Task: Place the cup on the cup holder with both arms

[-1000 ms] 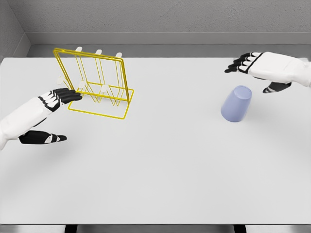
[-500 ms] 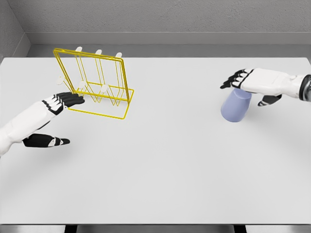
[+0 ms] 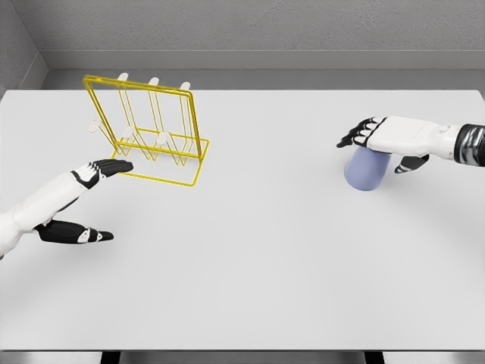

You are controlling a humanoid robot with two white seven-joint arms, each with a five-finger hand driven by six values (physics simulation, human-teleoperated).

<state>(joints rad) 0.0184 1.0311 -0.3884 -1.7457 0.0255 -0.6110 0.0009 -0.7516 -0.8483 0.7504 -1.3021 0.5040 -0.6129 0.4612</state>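
On a white table (image 3: 250, 258), a pale lavender-blue cup (image 3: 367, 170) sits at the right, standing upside down with its wide end on the table, with its upper end hidden under the robot's right hand (image 3: 383, 136). That hand lies directly over the cup's top, palm down, its black fingers (image 3: 353, 136) spread and reaching past the cup to the left, thumb showing on the cup's right side; the fingers have not closed on the cup, and whether the palm touches it cannot be told. The cup is plain, smooth and tapered, with no handle visible. Well apart, at the far left, stands the yellow wire cup holder (image 3: 155, 125) (an upright rack with white-tipped pegs). The left hand (image 3: 95, 173) rests just beside the rack's near-left corner, fingers extended and holding nothing. The right hand is far nearer the cup.
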